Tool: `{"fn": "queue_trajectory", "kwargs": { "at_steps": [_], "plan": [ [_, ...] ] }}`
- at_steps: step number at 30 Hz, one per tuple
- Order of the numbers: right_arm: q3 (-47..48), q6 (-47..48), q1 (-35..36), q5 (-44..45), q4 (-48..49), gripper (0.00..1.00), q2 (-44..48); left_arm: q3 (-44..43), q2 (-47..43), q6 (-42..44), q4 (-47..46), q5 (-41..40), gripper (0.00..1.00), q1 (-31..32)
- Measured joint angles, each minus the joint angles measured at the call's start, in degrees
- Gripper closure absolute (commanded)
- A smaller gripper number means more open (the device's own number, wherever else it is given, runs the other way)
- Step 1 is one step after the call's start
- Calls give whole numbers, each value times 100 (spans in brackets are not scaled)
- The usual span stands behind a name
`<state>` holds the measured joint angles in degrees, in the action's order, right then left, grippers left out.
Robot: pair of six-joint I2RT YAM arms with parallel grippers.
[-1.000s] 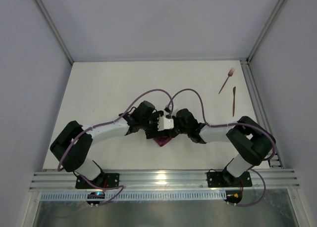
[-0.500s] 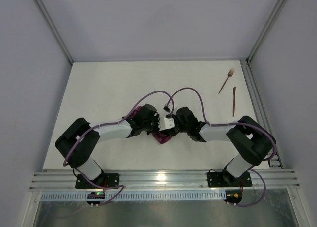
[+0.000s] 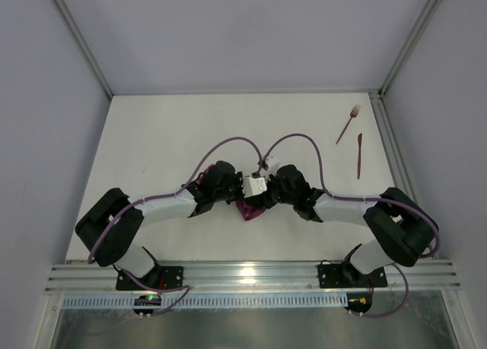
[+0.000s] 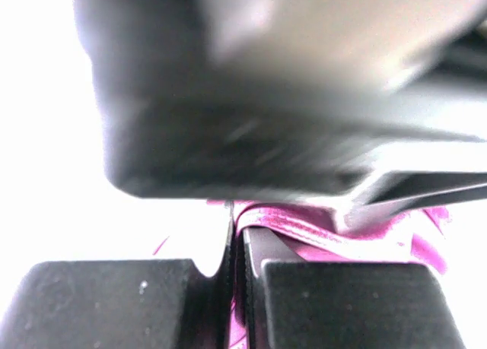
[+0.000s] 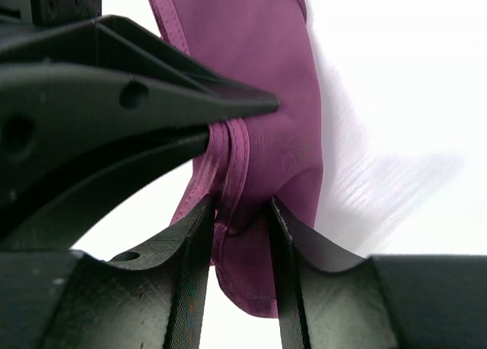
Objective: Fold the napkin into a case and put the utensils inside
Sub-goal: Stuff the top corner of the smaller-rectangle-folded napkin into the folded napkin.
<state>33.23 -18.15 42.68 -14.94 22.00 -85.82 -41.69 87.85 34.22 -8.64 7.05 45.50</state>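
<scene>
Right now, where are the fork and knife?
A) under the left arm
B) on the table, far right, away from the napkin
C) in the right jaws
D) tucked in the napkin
B: the fork and knife lie on the table near its far right edge, well clear of the napkin at the near centre.

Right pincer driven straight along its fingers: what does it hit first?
The napkin, bunched between the fingers of the right pincer. Just beyond, the left pincer, shut on the same cloth, crosses that line; how close is hard to judge.
</scene>
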Motion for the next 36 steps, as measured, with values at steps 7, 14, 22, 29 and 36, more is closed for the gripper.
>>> {"fn": "queue_trajectory", "kwargs": {
  "at_steps": [7,14,22,29,36],
  "plan": [
    [-299,-323,2,50,50,61,275,31,-37,-101,-133,-42,100,17],
    [-374,-636,2,142,116,51,271,-118,90,-234,-44,-155,100,17],
    [-376,-754,0,339,-122,50,352,-345,260,-170,208,-129,94,24],
    [-693,-975,11,428,-164,78,748,-428,267,-66,295,-42,93,85],
    [-710,-1408,39,426,42,63,603,-557,339,-83,505,-46,90,59]
  ]
}}
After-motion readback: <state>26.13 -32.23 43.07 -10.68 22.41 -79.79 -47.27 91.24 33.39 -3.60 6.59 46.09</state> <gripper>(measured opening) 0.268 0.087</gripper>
